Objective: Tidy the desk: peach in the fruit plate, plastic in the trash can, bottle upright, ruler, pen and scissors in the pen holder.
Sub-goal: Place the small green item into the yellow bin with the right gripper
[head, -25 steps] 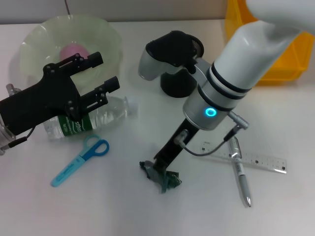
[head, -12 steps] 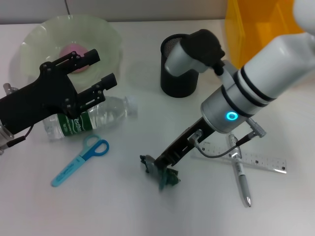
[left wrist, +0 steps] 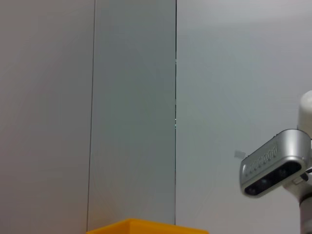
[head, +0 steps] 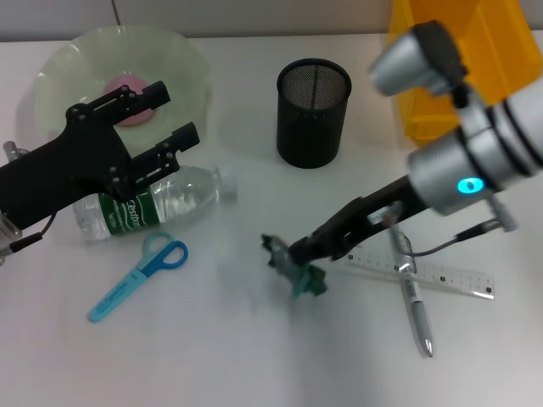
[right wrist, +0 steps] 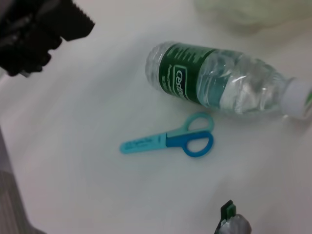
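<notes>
Leftward first: one fruit plate (head: 51,64) at the back of the worktop (head: 212,356), with one peach (head: 125,85) already in it. Just in front, the left gripper (head: 170,114), fingers spread and holding nothing, poised over one bottle (head: 161,199) lying on its side. Probably light, smooth and prone to rolling, so best taken round the labelled body rather than the cap. Below that, one pair of scissors (head: 140,275), flat on the worktop; stiff and thin, best pinched across the handles.

Near the middle, one scrap of green plastic (head: 303,278), clamped in the right gripper (head: 293,254) just above the worktop. Soft, crumpled and nearly weightless (liable to slip or cling on release), so a firm pinch on the bunched centre looks wise. Behind, one black mesh pen holder (head: 314,110), upright.

To the right, one ruler (head: 445,277) with one pen (head: 413,297) lying across it, both rigid and low. Farthest back, one yellow trash can (head: 509,42), well apart from the plastic.
</notes>
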Motion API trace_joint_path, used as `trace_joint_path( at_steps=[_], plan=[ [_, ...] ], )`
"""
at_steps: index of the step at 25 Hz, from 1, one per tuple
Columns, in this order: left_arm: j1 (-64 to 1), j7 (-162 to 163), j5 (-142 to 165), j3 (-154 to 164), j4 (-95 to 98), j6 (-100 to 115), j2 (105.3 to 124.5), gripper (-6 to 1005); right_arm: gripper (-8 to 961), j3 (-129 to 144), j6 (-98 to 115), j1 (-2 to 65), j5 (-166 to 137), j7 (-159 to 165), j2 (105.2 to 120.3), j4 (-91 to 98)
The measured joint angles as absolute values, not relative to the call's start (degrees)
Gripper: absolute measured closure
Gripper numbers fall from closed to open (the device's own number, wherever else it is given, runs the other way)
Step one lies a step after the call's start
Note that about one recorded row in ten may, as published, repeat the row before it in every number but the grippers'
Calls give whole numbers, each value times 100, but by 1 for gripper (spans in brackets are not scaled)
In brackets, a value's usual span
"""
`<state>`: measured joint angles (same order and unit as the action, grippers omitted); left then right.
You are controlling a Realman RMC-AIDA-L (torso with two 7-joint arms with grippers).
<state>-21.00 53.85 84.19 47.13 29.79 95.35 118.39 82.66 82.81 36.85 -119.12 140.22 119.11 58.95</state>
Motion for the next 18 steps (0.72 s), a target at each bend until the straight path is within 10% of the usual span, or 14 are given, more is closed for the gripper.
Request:
trace_joint_path(
  at_steps=[18],
  plan=[
    [-2170,5415,8420,4734,2901,9534,11866,359,954,5861,9140,2280,-10218,10910,11961,6401]
  ],
)
